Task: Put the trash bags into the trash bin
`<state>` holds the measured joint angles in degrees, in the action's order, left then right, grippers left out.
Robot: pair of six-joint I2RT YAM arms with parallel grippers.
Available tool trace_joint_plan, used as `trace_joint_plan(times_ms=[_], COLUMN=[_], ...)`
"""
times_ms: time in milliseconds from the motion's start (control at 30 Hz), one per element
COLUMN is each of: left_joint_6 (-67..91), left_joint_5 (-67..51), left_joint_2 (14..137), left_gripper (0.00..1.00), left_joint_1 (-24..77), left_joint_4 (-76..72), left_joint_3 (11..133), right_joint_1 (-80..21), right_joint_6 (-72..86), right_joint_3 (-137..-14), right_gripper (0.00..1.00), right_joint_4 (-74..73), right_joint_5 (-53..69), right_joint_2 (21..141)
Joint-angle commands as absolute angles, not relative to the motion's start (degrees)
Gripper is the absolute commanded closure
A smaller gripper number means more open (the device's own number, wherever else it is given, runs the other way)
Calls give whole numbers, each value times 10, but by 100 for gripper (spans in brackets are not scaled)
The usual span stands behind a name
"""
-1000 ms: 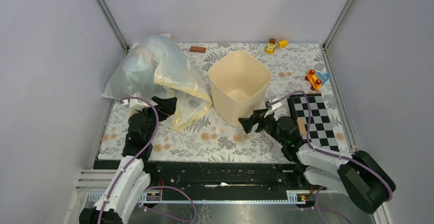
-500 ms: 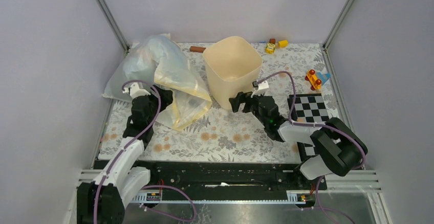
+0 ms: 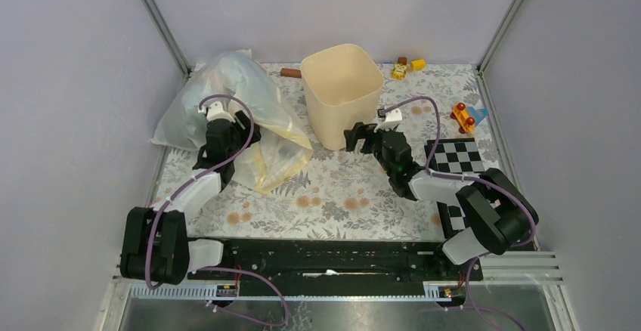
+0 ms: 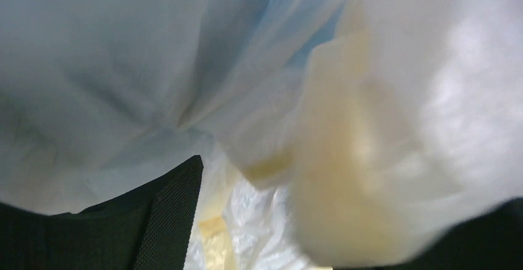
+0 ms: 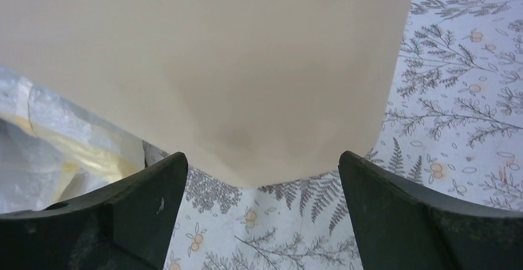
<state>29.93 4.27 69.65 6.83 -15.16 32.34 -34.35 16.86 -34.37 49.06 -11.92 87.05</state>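
The cream trash bin stands upright at the back middle of the floral mat. In the right wrist view its near wall fills the top. My right gripper is open at the bin's near base, its jaws spread wide just short of the wall, holding nothing. My left gripper is pushed into the large clear and pale-yellow bag. In the left wrist view its jaws are open with plastic between them. Light-blue crinkly film of the trash bag shows there, above the yellow plastic.
A black-and-white checkerboard lies at the right behind my right arm. A red-orange toy is at the right edge; yellow blocks and a brown cylinder lie along the back. Enclosure walls stand on three sides.
The bin has slid from the middle of the mat toward the back and stands straighter. My right gripper followed it. My left gripper moved back and deeper into the large bag.
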Motion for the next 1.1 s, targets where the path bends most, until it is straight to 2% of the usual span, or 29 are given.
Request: trace_joint_plan(times_ms=[0,100,167,233,267,500,667,767,900,1067], left_joint_6=[259,243,237,243,249,259,252,241,235,229], left_joint_5=[66,92,105,109,110,90,87,64,89,116], left_joint_2=[746,774,770,757,750,692,658,669,680,685], left_gripper=[37,61,82,98,100,100,100,100,100,100], left_joint_1=[68,68,68,68,67,83,100,120,174,215], left_joint_4=[-197,-178,-143,-76,-36,189,317,399,503,602], left_joint_3=[398,433,456,484,501,566,600,660,742,793], right_joint_1=[-342,-342,-345,-357,-367,-439,-472,-503,-541,-571], right_joint_6=[166,166,160,148,139,70,53,39,43,59], right_joint_3=[-313,-303,-296,-294,-294,-301,-319,-354,-418,-438], right_gripper=[0,0,0,0,0,1,5,5,4,10], right_joint_4=[552,556,562,564,564,576,569,545,482,484], right_joint_5=[-117,-89,-71,-60,-59,-53,-22,-2,-10,-19], right_joint_2=[835,820,810,800,797,798,803,806,828,856])
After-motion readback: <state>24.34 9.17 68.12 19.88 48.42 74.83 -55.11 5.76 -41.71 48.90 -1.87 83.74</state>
